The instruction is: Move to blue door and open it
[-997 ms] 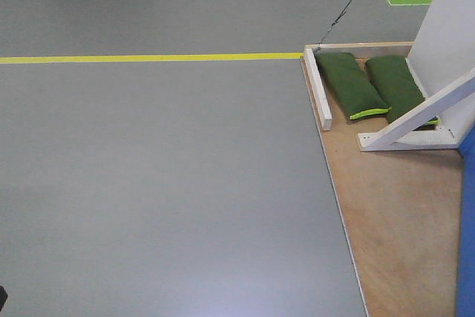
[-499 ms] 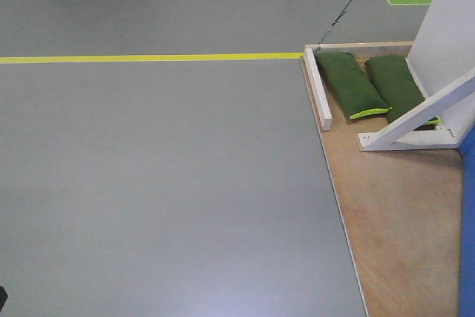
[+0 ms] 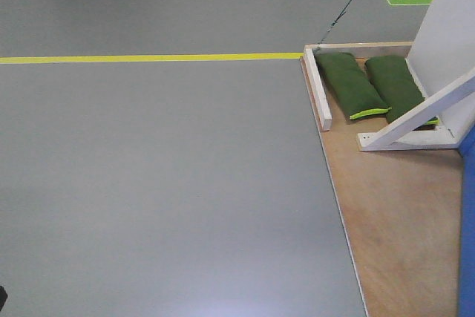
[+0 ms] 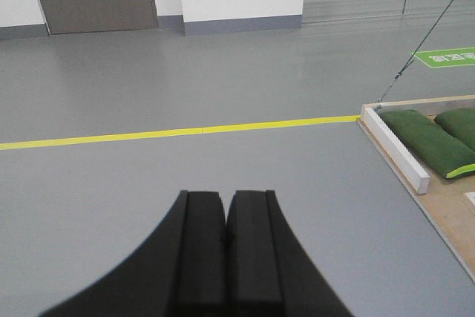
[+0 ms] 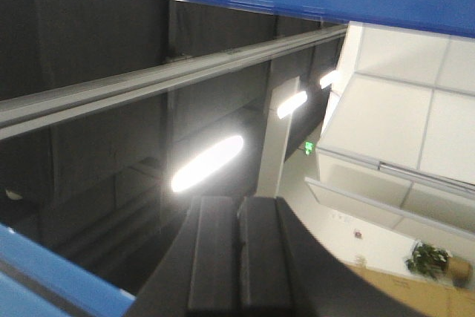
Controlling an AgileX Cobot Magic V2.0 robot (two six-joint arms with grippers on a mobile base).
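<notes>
Free floor (image 3: pixel 148 183) on our left, plywood base (image 3: pixel 401 206) beside it, blue door (image 3: pixel 467 257) at right border, left claw (image 4: pixel 225 197) and right claw (image 5: pixel 237 203) closed, empty.

You see blue door (image 3: pixel 467 257) only as narrow bright-blue strip at far right edge of front view. Stands upright on plywood base (image 3: pixel 393 213), just beside white brace foot (image 3: pixel 404 139). Smooth surface. Open or shut: cannot tell.
</notes>
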